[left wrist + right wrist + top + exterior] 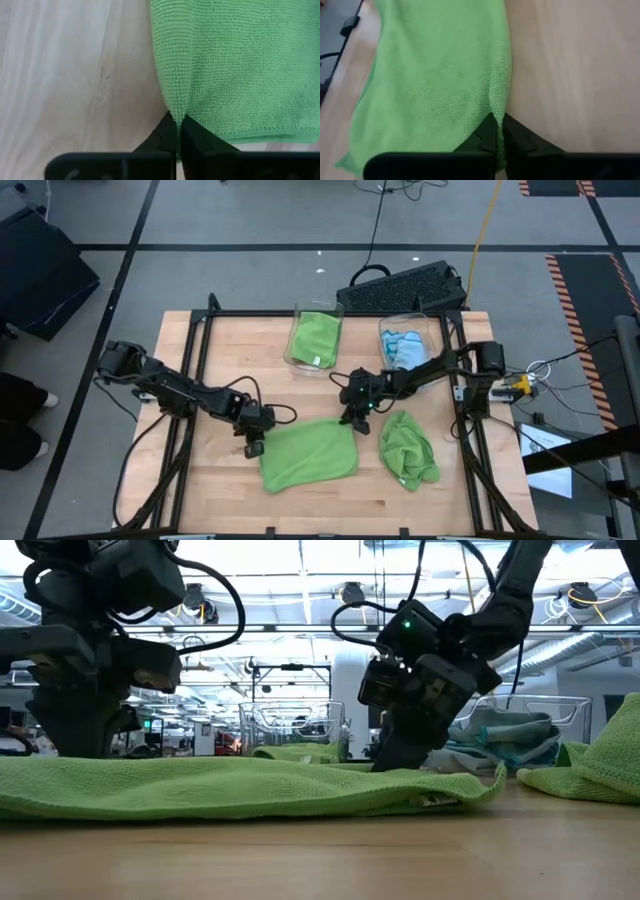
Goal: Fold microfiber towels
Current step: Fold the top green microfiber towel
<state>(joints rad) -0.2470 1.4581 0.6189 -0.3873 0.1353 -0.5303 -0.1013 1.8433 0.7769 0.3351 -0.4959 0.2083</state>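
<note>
Left gripper (254, 442): pinching the left edge of the flat green towel (309, 453), fingers pressed together on a fold of cloth.
Flat green towel: spread on the table (220, 360) at front centre, between both grippers.
Right gripper (356, 414): nipping the towel's far right corner, fingers likewise closed on it.
Crumpled green towel (408, 448): bunched just right of the flat one.
Handling: light, limp, likely to sag and drag; best held at corners or edges.

A flat towel (308, 453) lies left of a crumpled towel (408, 448), bins (314, 340) behind.
</note>
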